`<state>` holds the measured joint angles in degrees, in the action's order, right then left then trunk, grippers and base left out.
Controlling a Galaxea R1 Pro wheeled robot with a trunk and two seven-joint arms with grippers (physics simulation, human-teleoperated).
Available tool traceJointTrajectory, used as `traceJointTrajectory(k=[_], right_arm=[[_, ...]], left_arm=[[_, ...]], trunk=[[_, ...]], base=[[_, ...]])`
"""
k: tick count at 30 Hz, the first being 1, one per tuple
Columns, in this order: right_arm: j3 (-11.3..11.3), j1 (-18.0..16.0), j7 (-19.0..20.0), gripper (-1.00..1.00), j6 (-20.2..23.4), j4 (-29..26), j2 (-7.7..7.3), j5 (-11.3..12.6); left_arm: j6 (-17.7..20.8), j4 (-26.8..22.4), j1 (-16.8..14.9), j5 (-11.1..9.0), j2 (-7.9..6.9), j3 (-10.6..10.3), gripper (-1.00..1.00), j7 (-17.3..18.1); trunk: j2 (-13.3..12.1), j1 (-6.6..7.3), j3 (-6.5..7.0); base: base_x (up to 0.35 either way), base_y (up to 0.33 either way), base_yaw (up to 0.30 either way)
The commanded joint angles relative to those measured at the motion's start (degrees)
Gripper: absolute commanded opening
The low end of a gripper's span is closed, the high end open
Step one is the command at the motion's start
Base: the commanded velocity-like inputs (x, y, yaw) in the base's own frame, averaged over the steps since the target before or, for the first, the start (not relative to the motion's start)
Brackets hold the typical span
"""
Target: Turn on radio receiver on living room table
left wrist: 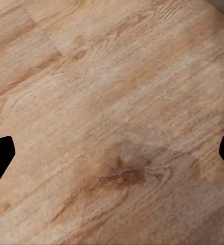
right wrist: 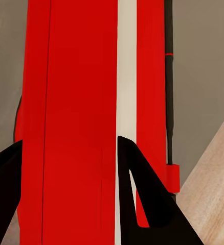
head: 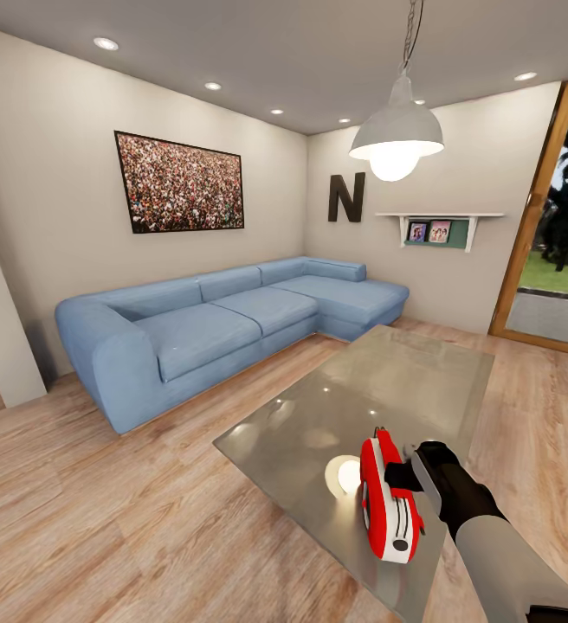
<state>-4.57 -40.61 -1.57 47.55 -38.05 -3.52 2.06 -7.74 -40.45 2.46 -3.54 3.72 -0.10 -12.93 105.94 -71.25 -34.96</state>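
Observation:
The red radio receiver (head: 386, 510) with white side trim stands on edge near the front corner of the grey glass table (head: 388, 381). My right gripper (head: 398, 476) reaches it from the right, one black finger lying across its upper side. In the right wrist view the radio's red body (right wrist: 76, 76) and white stripe sit between the half-closed fingers (right wrist: 142, 194), so my right gripper (right wrist: 68, 148) looks shut on it. The dial is hidden. My left gripper (left wrist: 112, 148) is open, fingers wide apart over bare wood floor (left wrist: 117, 76).
A long blue L-shaped sofa (head: 223, 329) runs along the left and back walls. A white pendant lamp (head: 396, 134) hangs over the table. A glass door (head: 561, 225) is at the right. Light wood floor (head: 102, 502) lies between sofa and table.

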Motion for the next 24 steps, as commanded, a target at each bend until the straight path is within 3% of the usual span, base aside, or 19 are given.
traceJointTrajectory(k=[1, 11, 24], right_arm=[[0.08, 0.0, -0.01, -1.0, 0.0, 0.0, 0.0, 0.13], [0.06, 0.0, -0.01, -1.0, 0.0, 0.0, 0.0, 0.13], [0.01, 0.0, 0.13, -1.0, 0.0, -0.02, 0.0, -0.19]], left_arm=[[0.0, 0.02, 0.0, 0.21, -0.15, 0.1, 1.0, -0.17], [0.0, 0.02, 0.0, -0.03, 0.36, -0.06, 1.0, -0.07], [-0.06, 0.04, 0.0, 0.27, 0.2, -0.05, 1.0, -0.31]], trunk=[[0.0, 0.0, 0.0], [0.0, 0.0, 0.0], [-5.21, 2.86, 2.33]], base=[[0.0, 0.0, 0.0], [0.0, 0.0, 0.0], [0.0, 0.0, 0.0]])
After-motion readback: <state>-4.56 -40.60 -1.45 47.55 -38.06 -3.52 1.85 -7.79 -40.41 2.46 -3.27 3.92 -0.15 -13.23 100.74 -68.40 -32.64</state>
